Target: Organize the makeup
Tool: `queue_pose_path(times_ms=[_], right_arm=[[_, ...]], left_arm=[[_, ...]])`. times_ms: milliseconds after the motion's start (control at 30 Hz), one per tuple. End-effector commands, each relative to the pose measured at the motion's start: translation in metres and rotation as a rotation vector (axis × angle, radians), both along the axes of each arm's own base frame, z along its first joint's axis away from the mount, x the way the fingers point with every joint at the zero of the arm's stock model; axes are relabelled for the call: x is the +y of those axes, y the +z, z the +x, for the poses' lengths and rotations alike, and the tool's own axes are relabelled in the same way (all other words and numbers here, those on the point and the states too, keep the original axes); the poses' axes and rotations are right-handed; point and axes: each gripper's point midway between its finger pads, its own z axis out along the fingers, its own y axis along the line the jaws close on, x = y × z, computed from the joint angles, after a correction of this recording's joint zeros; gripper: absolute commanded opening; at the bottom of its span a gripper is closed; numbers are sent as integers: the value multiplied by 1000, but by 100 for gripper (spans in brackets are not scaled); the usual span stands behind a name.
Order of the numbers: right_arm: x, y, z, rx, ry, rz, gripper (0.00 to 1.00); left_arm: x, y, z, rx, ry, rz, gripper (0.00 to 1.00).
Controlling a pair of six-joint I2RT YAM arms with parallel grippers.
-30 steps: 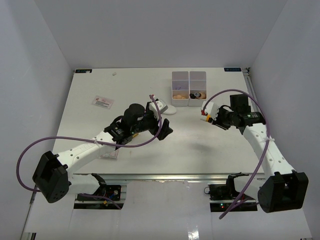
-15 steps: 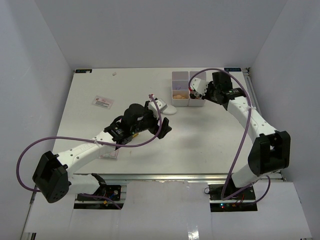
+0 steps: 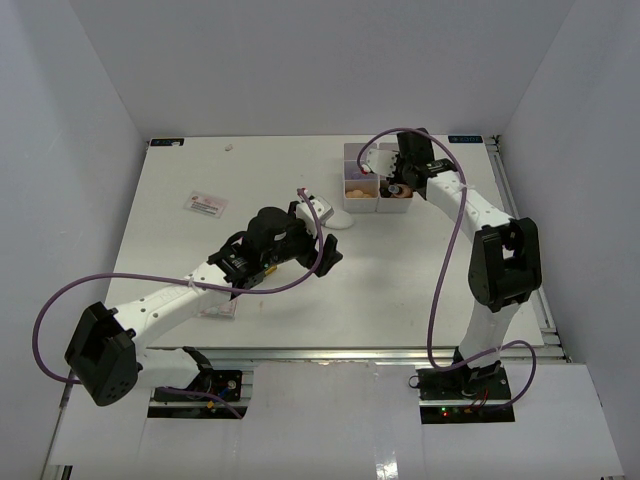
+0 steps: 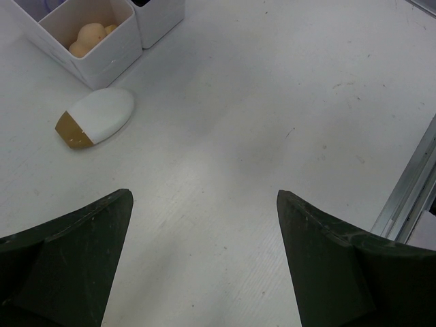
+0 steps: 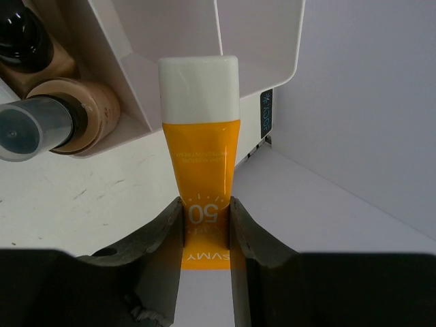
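My right gripper [image 5: 204, 208] is shut on the small orange-white bottle [image 5: 201, 136] and holds it just above the far rim of the white compartment box [image 5: 259, 75]; in the top view it [image 3: 385, 165] is over the box [image 3: 362, 152]. Tan sponges [image 4: 92, 35] lie in one near compartment. The white oval piece with a brown tip [image 4: 95, 117] lies on the table beside the box, also in the top view [image 3: 340, 220]. My left gripper [image 4: 204, 197] is open and empty, short of the oval piece. A purple loop shows in the box.
Tan bottles with dark caps [image 5: 68, 119] lie in the compartment next to the held bottle. A small printed packet [image 3: 205, 204] lies at the far left of the table and another [image 3: 218, 308] lies under the left arm. The table's metal edge [image 4: 409, 191] runs at the right.
My right arm has swung from the right middle of the table up and left to the box, carrying the orange-white bottle. The left arm has barely moved.
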Motion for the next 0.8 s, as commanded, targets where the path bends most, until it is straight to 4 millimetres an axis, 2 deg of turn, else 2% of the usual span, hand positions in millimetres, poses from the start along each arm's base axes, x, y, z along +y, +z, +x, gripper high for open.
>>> queue_pose_path(times_ms=[0,233,467,767], right_arm=[[0,37,24,-100,38,-97,30],[3,23,38,-69,77,-184,30],[7,5,38,-27,118,-227,30],[10,-6,48,-4,164,-286,33]], left_arm=[[5,15,1,-36,10,-20,98],[5,14,1,-34,9,-19,98],[6,13,3,-54,1,-2,98],[6,9,4,-48,2,5,98]])
